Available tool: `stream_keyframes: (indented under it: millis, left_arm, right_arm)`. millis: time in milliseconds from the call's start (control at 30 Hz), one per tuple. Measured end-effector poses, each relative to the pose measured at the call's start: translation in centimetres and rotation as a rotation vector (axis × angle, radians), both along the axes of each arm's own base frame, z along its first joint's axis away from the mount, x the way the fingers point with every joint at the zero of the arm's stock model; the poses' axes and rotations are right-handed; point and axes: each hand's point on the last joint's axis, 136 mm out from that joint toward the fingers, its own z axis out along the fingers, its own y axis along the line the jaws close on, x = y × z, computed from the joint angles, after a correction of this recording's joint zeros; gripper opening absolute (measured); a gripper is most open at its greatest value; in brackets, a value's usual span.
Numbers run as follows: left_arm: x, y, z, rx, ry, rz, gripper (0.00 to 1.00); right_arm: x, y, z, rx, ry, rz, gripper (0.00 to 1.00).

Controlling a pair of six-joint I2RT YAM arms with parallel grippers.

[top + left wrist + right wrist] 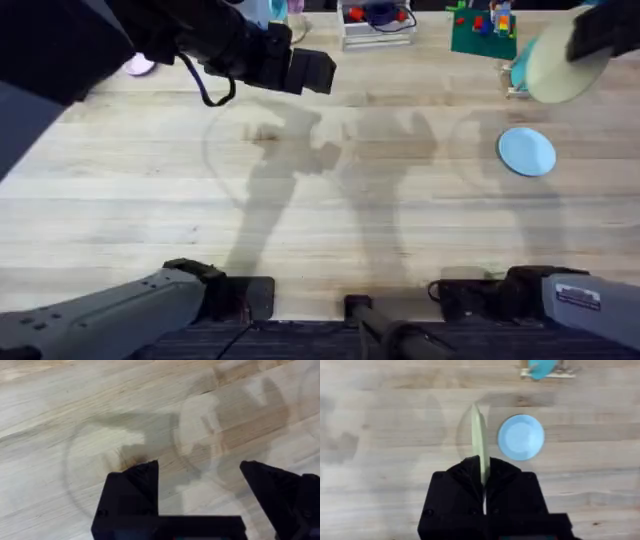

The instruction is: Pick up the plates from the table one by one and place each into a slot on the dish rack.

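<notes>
Your right gripper (482, 480) is clamped on the pale yellow plate (562, 65), held clear of the table (330, 210) at the far right of the overhead view. In the right wrist view the same plate stands edge-on, a thin pale line rising from between the two black fingers (462, 477), which press against it from both sides.

Below it, the light blue plate (527, 151) lies flat on the pale planks, on the right side of the table and well apart from both arm bases. The right wrist view places it just beside the raised yellow plate's edge.

The dish rack (547, 372) sits at the far edge of the table, near the held plate; you can see its light wooden base in the right wrist view, with a teal plate (541, 367) standing in it. Which slot that plate occupies cannot be told.

Your left gripper (199, 472) hangs over bare wood on the left side of the table, its jaws spread wide with nothing between them. In the overhead view the left arm (200, 45) shows large and dark across the upper left, throwing its shadow on the planks.

A white wire tray (378, 28) and a green block (483, 35) stand along the far edge.
</notes>
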Motion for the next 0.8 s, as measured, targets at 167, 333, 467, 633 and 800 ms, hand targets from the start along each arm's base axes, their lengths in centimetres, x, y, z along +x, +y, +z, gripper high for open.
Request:
stream_keyframes:
  millis: [167, 333, 467, 633, 800]
  left_arm:
    - [0.0, 0.0, 0.0, 0.0, 0.0, 0.0, 0.995]
    - [0.0, 0.0, 0.0, 0.0, 0.0, 0.0, 0.995]
    - [0.0, 0.0, 0.0, 0.0, 0.0, 0.0, 0.995]
    - [0.0, 0.0, 0.0, 0.0, 0.0, 0.0, 0.994]
    - [0.0, 0.0, 0.0, 0.0, 0.0, 0.0, 0.994]
  right_arm:
    - [0.5, -2.8, 1.4, -0.025, -0.055, -0.072, 0.032]
    - [1.8, -6.0, 2.9, -0.056, -0.152, -0.145, 0.031]
    - [2.6, -7.8, 3.9, -0.088, -0.204, -0.169, 0.027]
    - [4.2, -9.5, 4.1, -0.108, -0.215, -0.184, 0.027]
    - [6.4, -10.4, 2.6, -0.116, -0.167, -0.161, 0.027]
